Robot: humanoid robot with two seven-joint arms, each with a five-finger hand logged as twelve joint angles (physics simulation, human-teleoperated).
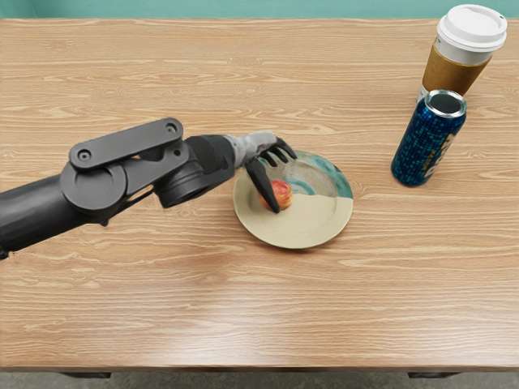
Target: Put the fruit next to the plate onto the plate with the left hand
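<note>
A: Where's the fruit?
B: Red-orange fruit [281,194] on the ceramic plate [320,233], left part, frame centre. Left hand [266,162] open just above it.
A: Others?
B: Blue can [428,139], lidded coffee cup [462,50], upper right, off-plate.

A light wooden table [162,308] with long horizontal grain fills nearly the whole view, a strip of teal wall showing beyond its far edge. Near the middle a round plate [318,231] (cream, with a teal patch on its far right side) rests flat on the wood. Well apart, at the far right, a blue patterned can [426,146] stands upright just in front of a white-lidded paper cup [462,49] with a brown sleeve.
</note>
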